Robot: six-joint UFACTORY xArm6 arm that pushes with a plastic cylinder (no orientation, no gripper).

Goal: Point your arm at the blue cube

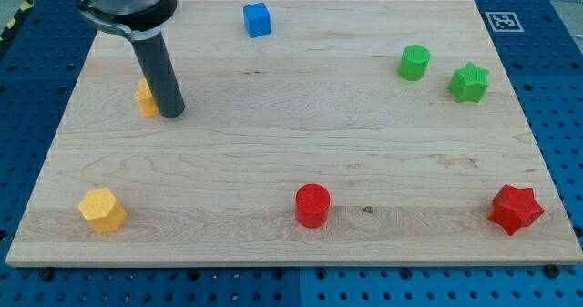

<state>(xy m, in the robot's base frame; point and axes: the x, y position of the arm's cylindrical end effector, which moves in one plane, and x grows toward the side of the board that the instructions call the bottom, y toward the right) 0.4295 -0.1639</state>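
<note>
The blue cube (258, 20) sits near the view's top edge of the wooden board (291, 134), left of centre. My tip (173, 112) rests on the board at the upper left, well below and to the left of the blue cube. The rod partly hides a small yellow block (145, 98) that lies right against its left side; its shape cannot be made out.
A green cylinder (414, 62) and a green star (469, 82) lie at the upper right. A yellow hexagonal block (101, 209) lies at the lower left, a red cylinder (312, 205) at the bottom centre, a red star (516, 209) at the lower right.
</note>
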